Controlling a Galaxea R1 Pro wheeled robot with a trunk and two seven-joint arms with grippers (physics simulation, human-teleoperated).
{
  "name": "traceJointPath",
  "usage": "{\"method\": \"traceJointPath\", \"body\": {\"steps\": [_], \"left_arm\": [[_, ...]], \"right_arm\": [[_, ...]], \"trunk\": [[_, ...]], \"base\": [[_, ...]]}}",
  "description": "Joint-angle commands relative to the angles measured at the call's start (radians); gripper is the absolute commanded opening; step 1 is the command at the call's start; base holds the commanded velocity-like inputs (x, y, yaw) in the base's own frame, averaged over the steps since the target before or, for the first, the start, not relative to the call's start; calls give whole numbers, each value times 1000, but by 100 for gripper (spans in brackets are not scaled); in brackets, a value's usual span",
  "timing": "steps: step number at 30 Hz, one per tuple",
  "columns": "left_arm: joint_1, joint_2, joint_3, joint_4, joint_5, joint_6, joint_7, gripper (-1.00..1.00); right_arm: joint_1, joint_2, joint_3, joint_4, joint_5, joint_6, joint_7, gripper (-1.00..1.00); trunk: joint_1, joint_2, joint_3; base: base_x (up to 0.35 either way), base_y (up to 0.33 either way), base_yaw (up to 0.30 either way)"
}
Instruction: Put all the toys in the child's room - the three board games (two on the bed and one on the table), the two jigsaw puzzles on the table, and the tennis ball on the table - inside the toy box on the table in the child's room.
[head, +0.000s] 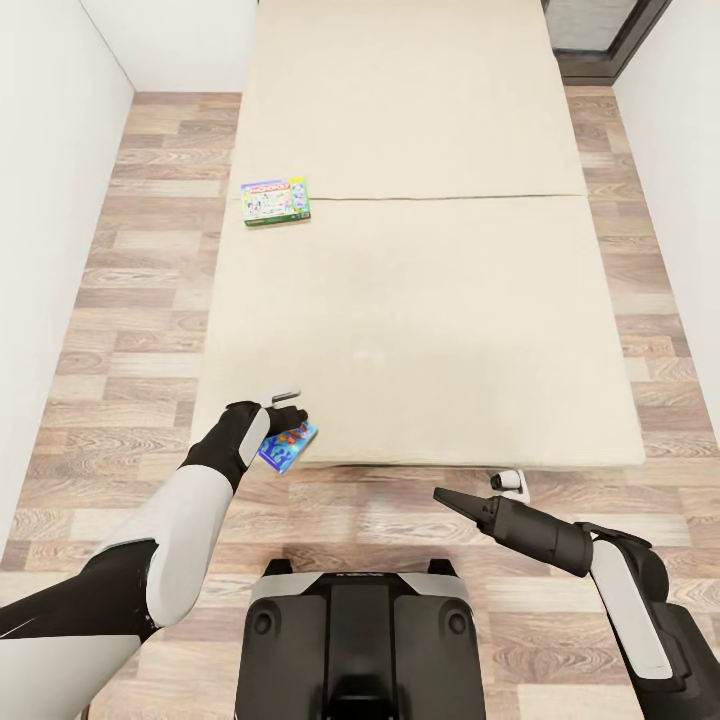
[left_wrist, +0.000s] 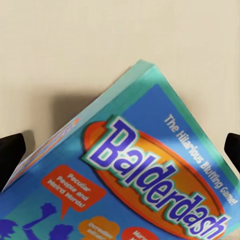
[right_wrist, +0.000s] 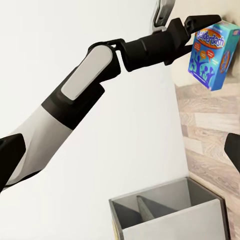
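Wood-plank floor (head: 130, 330), beige bed (head: 430, 330), Monopoly box (head: 275, 201), white walls (head: 50, 200)

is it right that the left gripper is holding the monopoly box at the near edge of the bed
Not quite. The left gripper is open around the Balderdash box, not holding Monopoly; the left wrist view shows the name. The Monopoly box lies farther up the bed. The rest stands: the gripper is at the bed's near edge.
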Motion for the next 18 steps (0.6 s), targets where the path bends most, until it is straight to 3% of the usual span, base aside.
{"method": "traceJointPath", "body": {"steps": [1, 18], "left_arm": [[0, -1, 5, -2, 3, 5, 3, 100], [0, -1, 5, -2, 3, 5, 3, 100]], "right_arm": [[0, 0, -1, 0, 3, 4, 5, 100], [0, 0, -1, 0, 3, 4, 5, 100]], "trunk": [[1, -2, -1], [1, -2, -1]], "base": [[-42, 0, 0], [-26, 0, 0]]}}
